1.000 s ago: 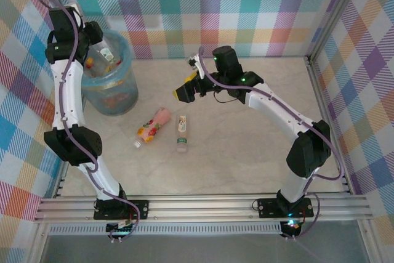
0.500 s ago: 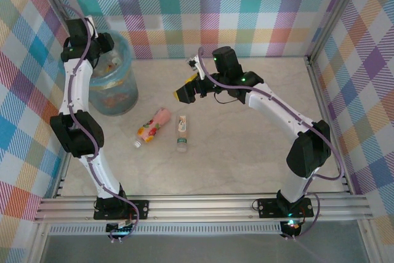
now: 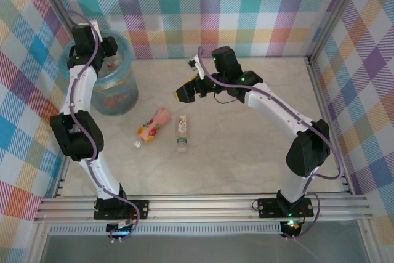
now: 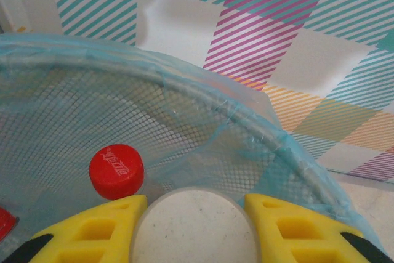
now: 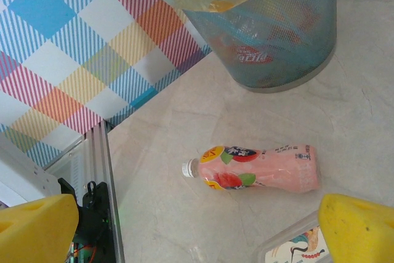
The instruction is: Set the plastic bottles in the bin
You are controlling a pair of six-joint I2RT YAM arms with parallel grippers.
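Two plastic bottles lie on the pale tabletop, near the bin point(image 3: 114, 87) and apart from it: a pink bottle point(image 5: 258, 169) with fruit on its label, its white cap pointing toward the near-left, and just beside it a cream bottle point(image 3: 181, 131) with a green cap. More bottles sit inside the mesh bin under its blue liner, among them one with a red cap point(image 4: 116, 170) and one whose red label shows through the wall.

Over the bin's mouth, the left gripper point(image 4: 192, 198) hangs with its yellow fingers pressed against either side of a pale round-ended bottle point(image 4: 194, 232). It looks like a bottle seen end-on, though little of it is visible. The right gripper point(image 5: 197, 220) hovers above the middle of the table, angled down toward the two loose bottles, with its jaws spread wide and nothing between them.

The step in hand appears to be the drop. The held bottle is already past the rim, so the left fingers need only part. The pink bottle is probably next. Reaching it calls for the right gripper to descend, turn its jaws across the bottle's body and close without nudging the cream bottle alongside.
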